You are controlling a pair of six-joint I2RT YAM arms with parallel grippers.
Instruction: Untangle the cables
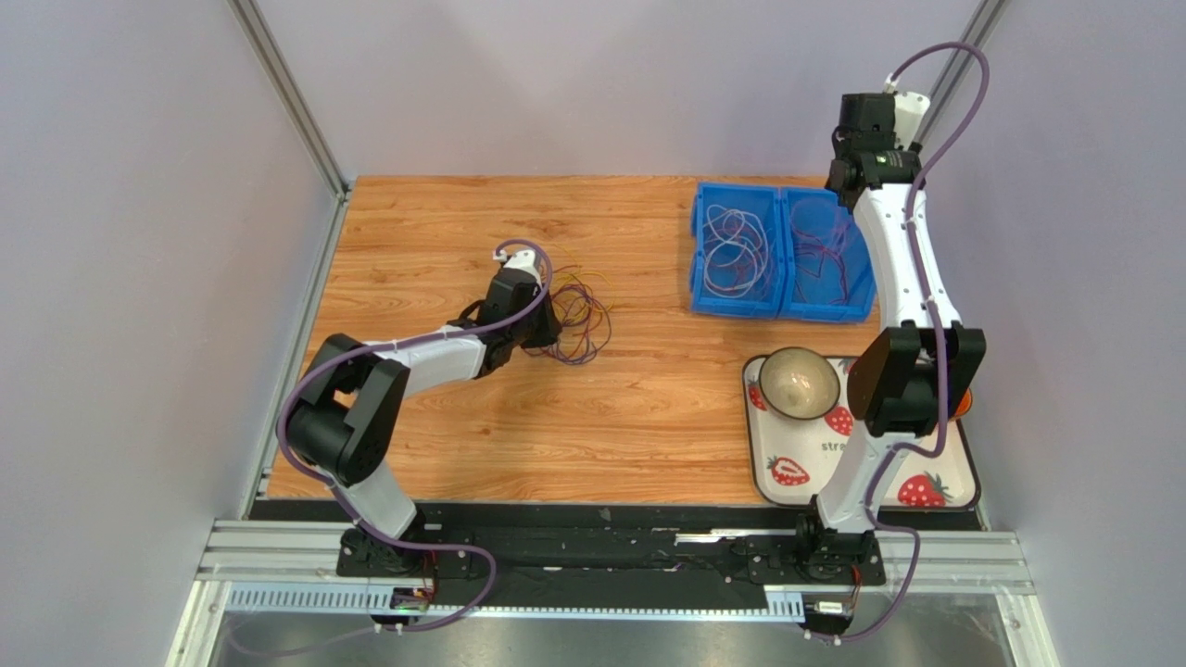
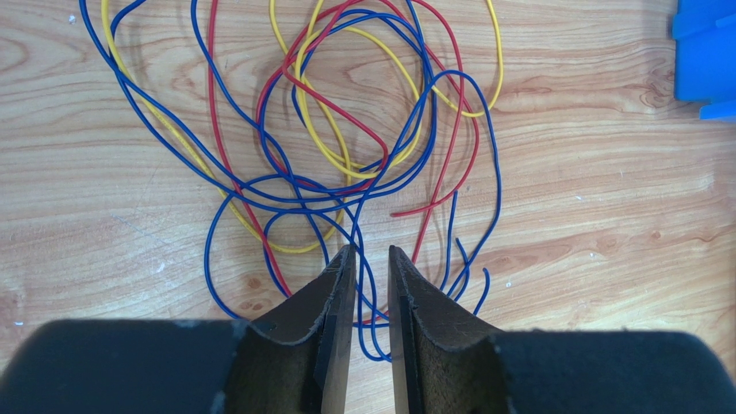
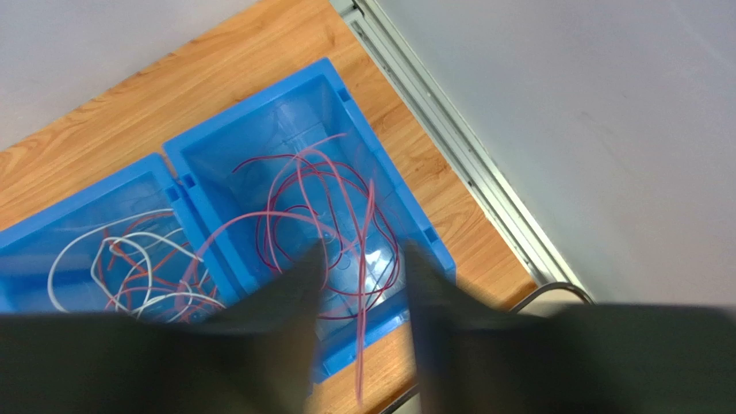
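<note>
Two hands are showing, one on each arm. The left hand (image 2: 371, 252) is hanging low over the light wooden surface (image 2: 605, 216). Its two dark fingers (image 2: 333, 302) are standing apart by only a narrow slot and are gripping nothing. Several blue strands are running through that slot, with bare wood showing beside them, so they are not being pinched.

Just beyond the fingertips, the loose tangle of thin blue, red and yellow cables (image 2: 345, 164) is spreading over the wood in overlapping loops. In the top view this tangle (image 1: 578, 323) is lying left of the middle of the surface, right at the tip of the left hand (image 1: 543, 323).

The right hand (image 3: 364, 250) is hanging above the far right corner. Its fingers (image 3: 298, 285) are blurred but plainly parted, and they are clamping nothing. A thin pink strand (image 3: 363, 345) is dangling in the gap between them; whether it is touching either finger cannot be told.

Below it, a blue plastic bin (image 3: 380, 172) is holding red and pink loops (image 3: 337, 207). A second blue bin (image 3: 86, 207), touching it on the left, is holding white and red loops (image 3: 112, 267). Both bins are sitting well apart from the tangle.

Nearer the arm bases, a white tray printed with strawberries (image 1: 835, 480) is carrying a round metal bowl (image 1: 798, 382).
</note>
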